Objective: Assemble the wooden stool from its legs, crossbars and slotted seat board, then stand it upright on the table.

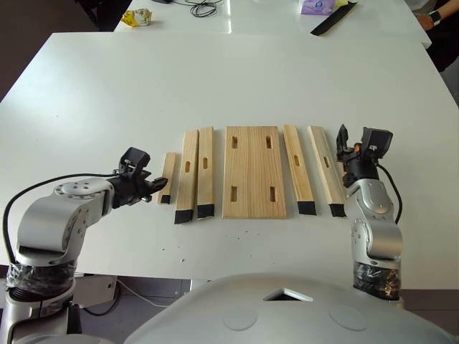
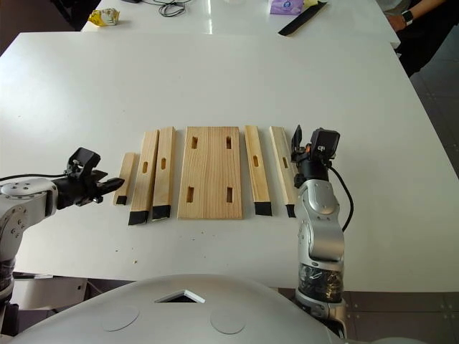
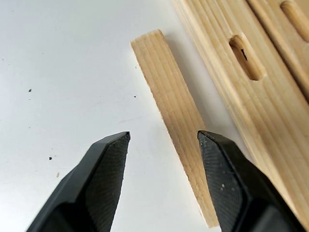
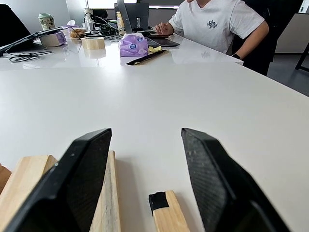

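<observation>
The slotted seat board (image 1: 254,172) lies flat in the middle of the white table (image 1: 143,93). Two legs (image 1: 188,175) (image 1: 205,172) with black ends lie to its left, and two more legs (image 1: 297,168) (image 1: 325,168) to its right. A short crossbar (image 1: 168,178) lies furthest left. My left gripper (image 1: 159,185) sits low at the crossbar's near end, open, with the crossbar (image 3: 174,111) lying between its fingertips (image 3: 113,154). My right gripper (image 1: 346,140) stands open beside the rightmost leg, above wooden ends (image 4: 112,193) and a black-tipped piece (image 4: 166,210).
Behind the table stands a second table with a yellow packet (image 1: 136,17), cables (image 1: 204,8), a purple tissue pack (image 4: 133,45) and a black strip (image 1: 331,20). Bare tabletop stretches beyond the parts and to both sides. The table's near edge runs just behind my arms.
</observation>
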You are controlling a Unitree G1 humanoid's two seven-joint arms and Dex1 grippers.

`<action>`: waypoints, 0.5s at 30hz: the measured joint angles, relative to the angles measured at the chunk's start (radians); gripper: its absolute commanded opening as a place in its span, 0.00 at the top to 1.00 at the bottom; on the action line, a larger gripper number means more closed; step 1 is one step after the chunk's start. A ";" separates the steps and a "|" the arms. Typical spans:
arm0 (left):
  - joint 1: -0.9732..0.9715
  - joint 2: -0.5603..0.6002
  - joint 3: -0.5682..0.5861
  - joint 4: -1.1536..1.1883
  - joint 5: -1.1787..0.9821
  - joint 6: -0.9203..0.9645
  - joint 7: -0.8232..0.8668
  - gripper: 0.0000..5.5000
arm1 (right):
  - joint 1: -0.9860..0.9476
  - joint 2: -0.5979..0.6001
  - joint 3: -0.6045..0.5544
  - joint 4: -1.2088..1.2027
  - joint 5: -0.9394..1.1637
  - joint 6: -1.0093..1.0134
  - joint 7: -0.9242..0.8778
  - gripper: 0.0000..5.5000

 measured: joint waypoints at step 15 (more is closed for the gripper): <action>-0.086 -0.061 0.036 -0.053 -0.036 0.232 0.033 0.52 | 0.029 0.026 0.008 -0.008 -0.014 -0.011 -0.020 0.51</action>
